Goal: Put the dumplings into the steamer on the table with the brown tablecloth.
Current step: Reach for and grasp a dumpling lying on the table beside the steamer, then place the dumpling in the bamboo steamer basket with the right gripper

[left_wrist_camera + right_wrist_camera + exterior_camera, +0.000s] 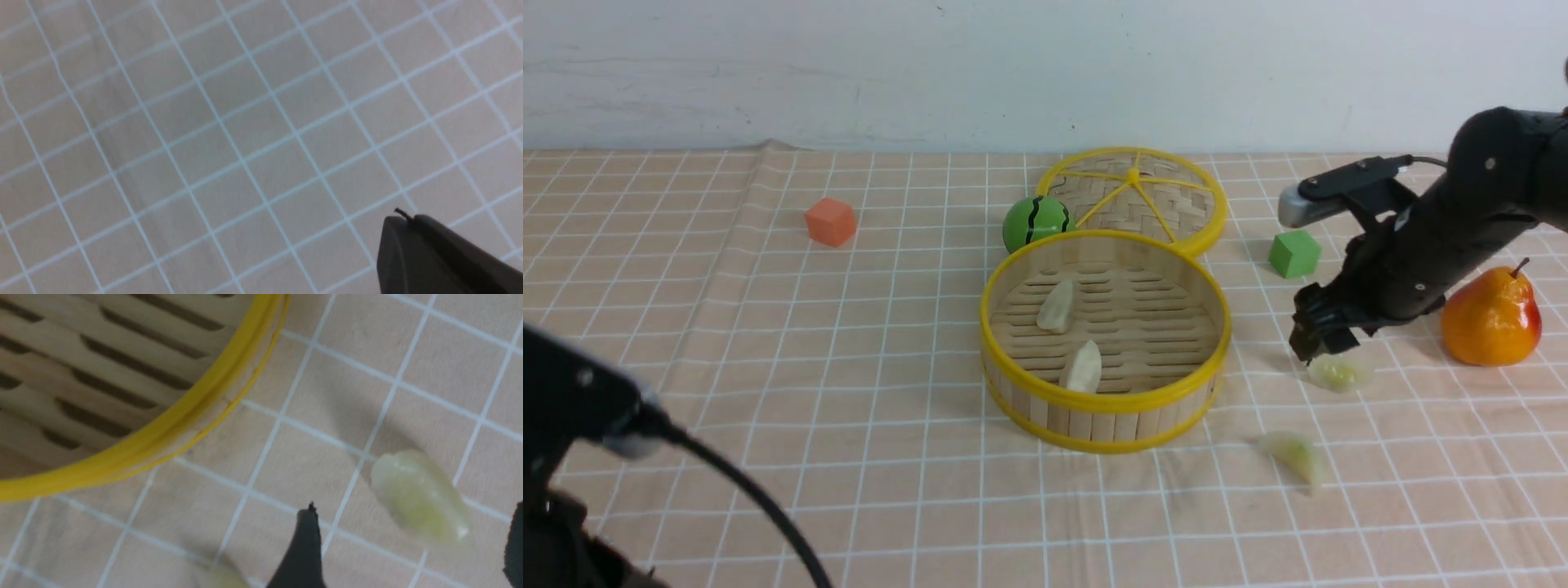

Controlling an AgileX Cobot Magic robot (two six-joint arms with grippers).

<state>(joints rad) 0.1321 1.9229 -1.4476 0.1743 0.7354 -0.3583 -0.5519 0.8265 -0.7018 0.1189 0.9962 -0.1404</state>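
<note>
Front view is showing the steamer (1094, 416) sitting on the brown tablecloth (849, 367). A cream dumpling (1056, 306) is lying on its slatted floor toward the far side, and a second cream dumpling (1085, 366) is leaning by its near wall. Off to the steamer's right, a green dumpling (1338, 373) is resting on the cloth, and the right gripper (1319, 347) is hanging just over it. From the right wrist view its jaws are standing spread, with that dumpling lying loose between them and touching neither. A second green dumpling (1294, 453) is lying on the cloth at the steamer's near right. The lid (1135, 200) is lying flat just behind the steamer. The left gripper (412, 228) is hovering over bare cloth well to the steamer's near left, its jaws pressed together on nothing.
</note>
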